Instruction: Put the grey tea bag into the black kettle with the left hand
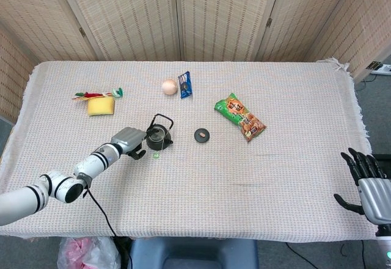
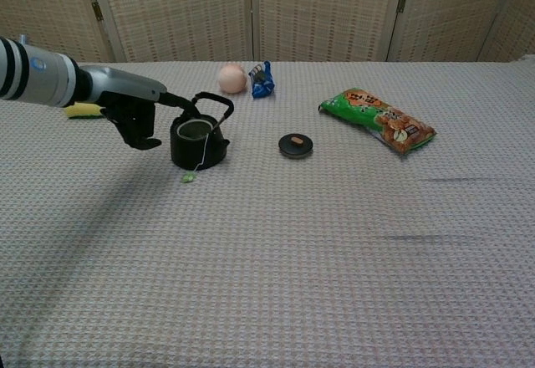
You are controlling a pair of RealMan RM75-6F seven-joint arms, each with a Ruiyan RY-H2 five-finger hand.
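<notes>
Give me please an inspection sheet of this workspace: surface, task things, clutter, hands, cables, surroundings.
Surface: table under a woven cloth, flat.
Task things: black kettle upright, lid off; grey tea bag inside it, its string hangs over the rim to a green tag on the cloth.
Clutter: kettle lid, snack bag, blue packet, egg-like ball, yellow sponge, red-green item behind it.
Hands: left hand beside the kettle, holds nothing I can see; right hand off the table's right edge, fingers apart.
Cables: black cable over the front edge.
Surroundings: woven folding screen behind.
</notes>
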